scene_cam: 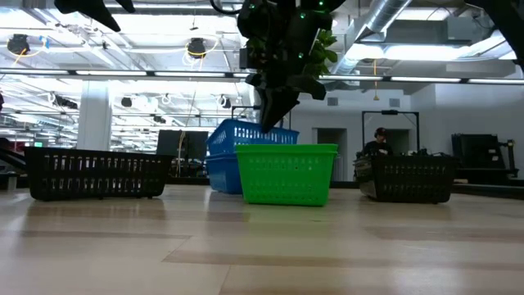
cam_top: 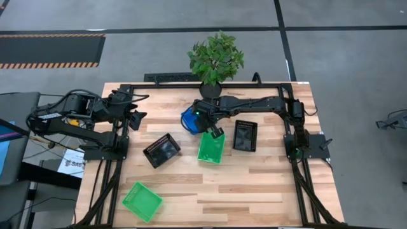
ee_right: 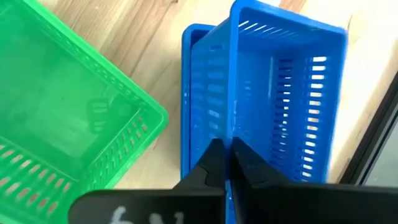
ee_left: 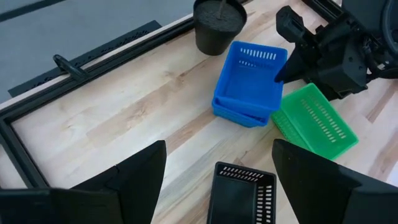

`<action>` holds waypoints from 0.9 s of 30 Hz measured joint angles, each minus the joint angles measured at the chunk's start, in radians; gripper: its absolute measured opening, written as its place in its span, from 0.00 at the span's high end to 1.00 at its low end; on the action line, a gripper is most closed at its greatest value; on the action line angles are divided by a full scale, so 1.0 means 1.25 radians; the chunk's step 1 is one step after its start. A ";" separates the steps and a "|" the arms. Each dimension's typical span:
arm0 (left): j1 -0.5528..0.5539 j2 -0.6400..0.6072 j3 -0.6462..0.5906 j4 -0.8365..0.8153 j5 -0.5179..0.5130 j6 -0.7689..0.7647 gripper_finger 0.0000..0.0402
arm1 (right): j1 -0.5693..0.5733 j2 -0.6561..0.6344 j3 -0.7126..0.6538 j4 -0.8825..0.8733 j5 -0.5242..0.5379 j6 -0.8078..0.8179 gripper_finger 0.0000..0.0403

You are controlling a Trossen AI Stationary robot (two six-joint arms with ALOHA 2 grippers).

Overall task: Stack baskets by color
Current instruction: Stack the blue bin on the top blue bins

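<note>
Right end effector pinched on the blue basket wall

Going left to right over the worktop (cam_top: 254,184): the left end effector (cam_top: 137,119) hangs near the back left corner with its fingers (ee_left: 134,177) spread wide and nothing between them. In its wrist view a black basket (ee_left: 241,200) lies just ahead of the spread fingers, not touching them and cut off by the picture edge.

A green basket (cam_top: 142,201) lies alone near the front left, well apart from both arms. The same black basket (cam_top: 161,150) sits left of centre, tilted askew to the worktop edges.

The right end effector (ee_right: 225,163) reaches over the middle back of the worktop. Its fingers are pressed almost together on the near wall of the upper blue basket (ee_right: 283,93), which sits crookedly in another blue basket (ee_right: 198,106) beneath it. This blue stack (cam_top: 189,119) stands just in front of the potted plant (cam_top: 215,58).

A second green basket (cam_top: 211,147) lies just beside the blue stack, just in front of the right arm's wrist; from the low view its wall (scene_cam: 286,174) hides part of the blue baskets. Farther right, another black basket (cam_top: 245,135) rests apart from the end effector.

The arm covers much of the blue stack from above, but the other views show two blue baskets nested there.
</note>
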 joint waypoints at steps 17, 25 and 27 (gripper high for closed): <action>0.000 0.000 0.000 0.000 -0.021 -0.009 0.30 | -0.002 0.000 0.000 0.033 0.001 0.040 0.91; 0.000 0.000 0.000 0.000 -0.023 -0.009 0.30 | -0.011 0.000 0.000 0.028 0.001 0.052 0.90; 0.000 0.000 0.000 0.000 -0.023 -0.009 0.30 | -0.011 0.000 0.000 0.028 0.001 0.052 0.89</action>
